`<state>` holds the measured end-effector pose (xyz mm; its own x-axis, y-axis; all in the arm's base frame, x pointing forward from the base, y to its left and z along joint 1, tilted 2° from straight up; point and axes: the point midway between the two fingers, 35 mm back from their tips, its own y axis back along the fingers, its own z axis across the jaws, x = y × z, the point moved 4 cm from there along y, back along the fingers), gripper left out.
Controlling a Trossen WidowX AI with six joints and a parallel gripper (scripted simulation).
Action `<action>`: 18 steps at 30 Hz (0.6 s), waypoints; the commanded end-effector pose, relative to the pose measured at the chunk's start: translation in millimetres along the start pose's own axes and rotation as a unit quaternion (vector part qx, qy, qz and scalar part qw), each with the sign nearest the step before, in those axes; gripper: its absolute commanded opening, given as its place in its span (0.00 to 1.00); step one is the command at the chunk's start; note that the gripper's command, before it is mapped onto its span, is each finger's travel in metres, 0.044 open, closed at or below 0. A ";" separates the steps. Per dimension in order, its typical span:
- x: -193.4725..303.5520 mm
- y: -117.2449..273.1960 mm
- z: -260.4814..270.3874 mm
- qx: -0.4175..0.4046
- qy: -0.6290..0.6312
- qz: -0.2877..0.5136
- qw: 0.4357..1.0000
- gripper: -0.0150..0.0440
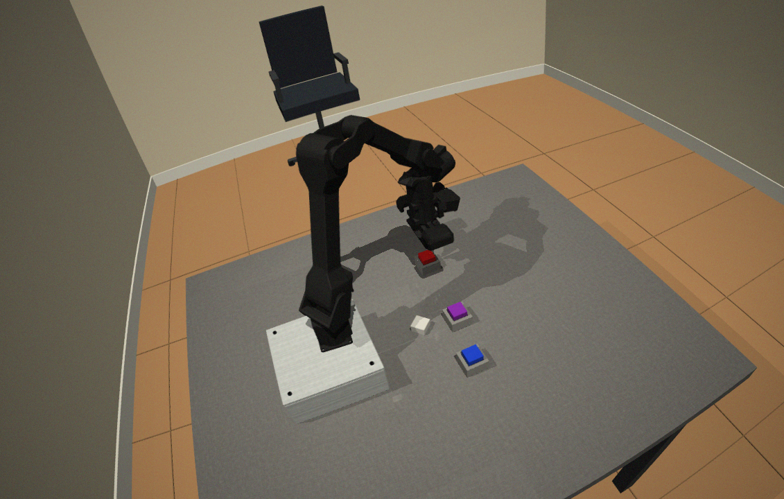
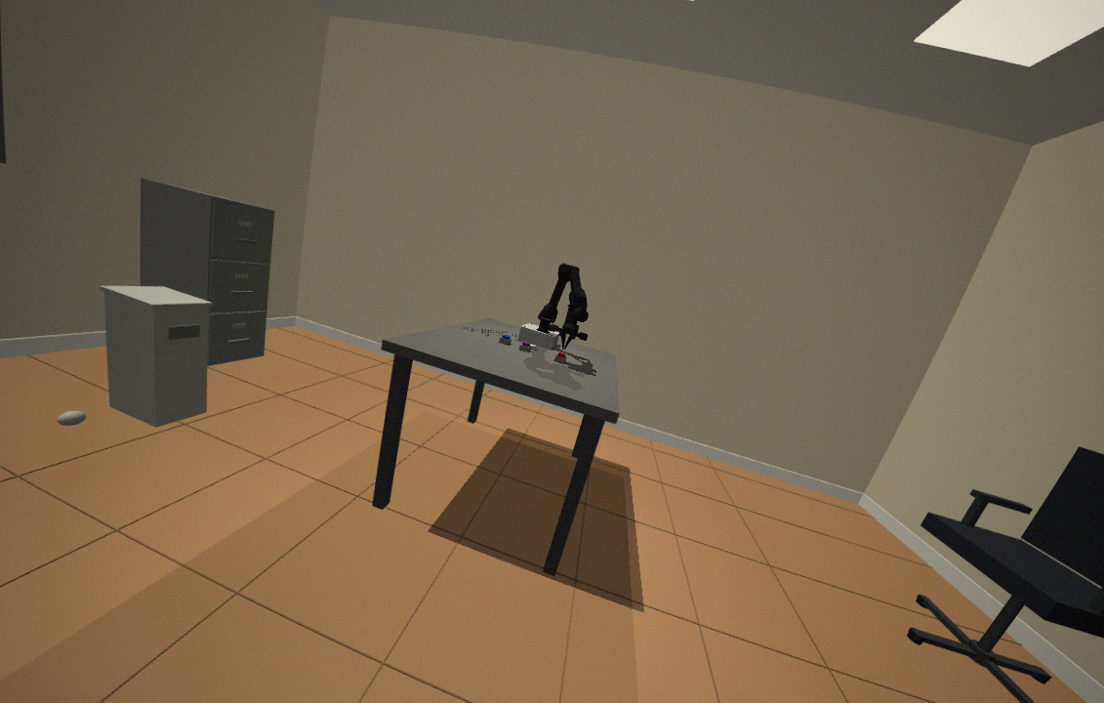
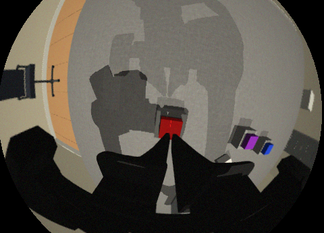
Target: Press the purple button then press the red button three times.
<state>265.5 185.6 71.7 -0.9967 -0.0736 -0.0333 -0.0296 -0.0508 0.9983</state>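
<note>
One grey table (image 1: 568,347) carries everything here, standing on an orange tiled floor (image 1: 568,111) with a black office chair (image 1: 308,68) beyond its far edge. On the table's near left part sits a white base block (image 1: 295,372), and from it the black arm (image 1: 323,217) rises straight up, bends at the elbow and reaches out and down toward the table's middle.

At the arm's end the gripper (image 3: 170,136) points down with its jaws together — nothing between them. In the wrist view the joined tips sit right at the near edge of the red button (image 3: 171,126); whether they touch it cannot be told. In the top view the gripper (image 1: 434,238) hangs just behind the red button (image 1: 426,256), which sits on a small grey housing.

Nearer the table's front lie the purple button (image 1: 457,310) and, closer still, the blue button (image 1: 472,354), each on its own grey housing, both well apart from the gripper. Just beside the purple button, on its left in the top view, rests a small white block (image 1: 421,324) — the smallest thing on the table.
</note>
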 end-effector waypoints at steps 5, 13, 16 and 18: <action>2.1 -18.5 -1.0 0.003 -0.003 0.007 1.000 0.29; 2.7 -31.2 -1.4 0.003 -0.003 0.007 1.000 0.29; 2.8 -32.3 -1.4 0.003 -0.003 0.007 1.000 0.29; 2.8 -32.3 -1.4 0.003 -0.003 0.007 1.000 0.29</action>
<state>265.5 186.5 44.8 -0.9968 -0.0736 -0.0309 -0.0273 -0.0493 0.9984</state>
